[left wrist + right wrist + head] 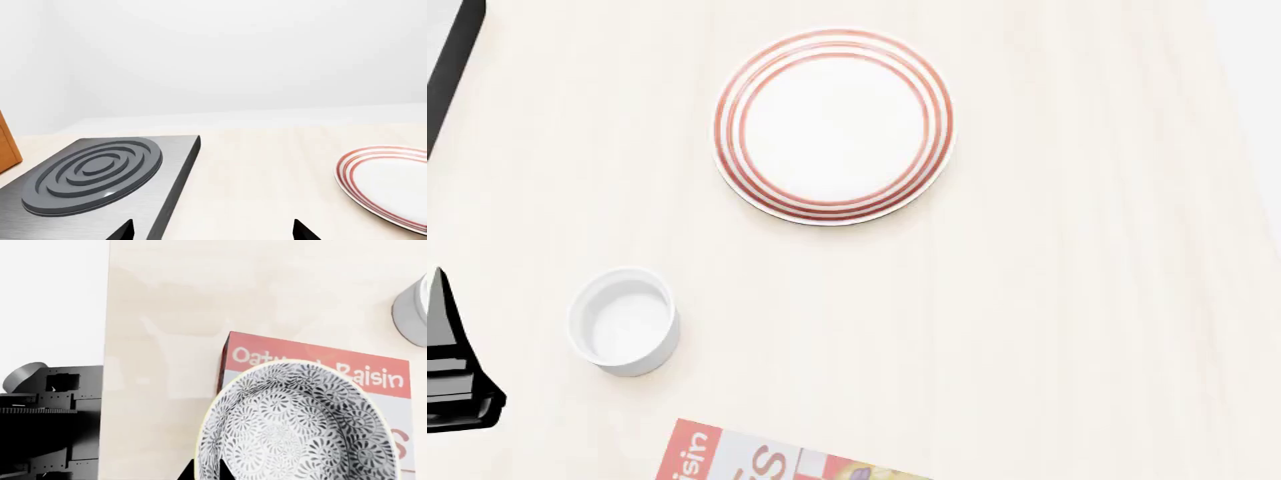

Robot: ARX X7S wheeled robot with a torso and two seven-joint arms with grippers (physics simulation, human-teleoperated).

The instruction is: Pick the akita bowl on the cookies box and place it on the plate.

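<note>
The akita bowl (300, 425), white-grey with black floral speckle, fills the right wrist view and sits over the red-and-white cookies box (320, 367). My right gripper (206, 467) straddles the bowl's rim, one finger outside and one inside, shut on it. I cannot tell whether the bowl still rests on the box. Only a corner of the cookies box (761, 458) shows in the head view, without the bowl or the right gripper. The red-ringed plate (834, 125) lies empty farther out and also shows as the plate (390, 182) in the left wrist view. My left gripper (213, 231) is open and holds nothing.
A small plain white cup (625, 320) stands between the plate and the box; the cup (413, 310) is also in the right wrist view. A steel stove burner (93, 170) lies next to the left gripper. Part of my left arm (447, 370) shows at the table's left.
</note>
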